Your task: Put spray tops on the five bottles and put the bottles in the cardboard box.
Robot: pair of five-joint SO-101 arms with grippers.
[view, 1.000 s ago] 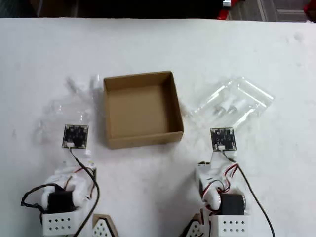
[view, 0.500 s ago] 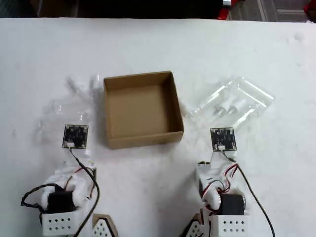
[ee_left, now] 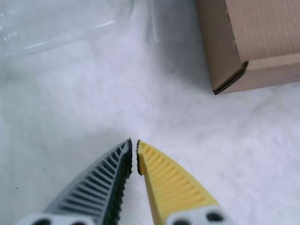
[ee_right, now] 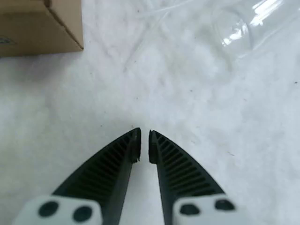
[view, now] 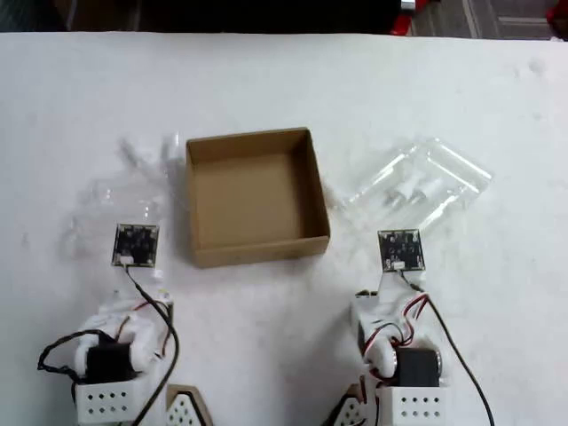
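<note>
1. The cardboard box point(view: 253, 195) stands open-topped in the middle of the bench point(view: 284, 80).
2. A heap of clear bottles point(view: 417, 185) lies just beside the box, toward the bench's right edge. The small white pieces point(view: 410, 192) among them may be spray tops.
3. A fainter second heap point(view: 120, 191) lies toward the left edge.
4. The left gripper point(ee_left: 133, 144) is clenched on nothing, over bare bench near a box corner.
5. The right gripper point(ee_right: 140, 136) is likewise clenched and empty, its tips nearly meeting.

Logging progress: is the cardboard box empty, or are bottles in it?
Empty. Seen from above, the cardboard box has a bare brown floor, with nothing lying inside.
</note>
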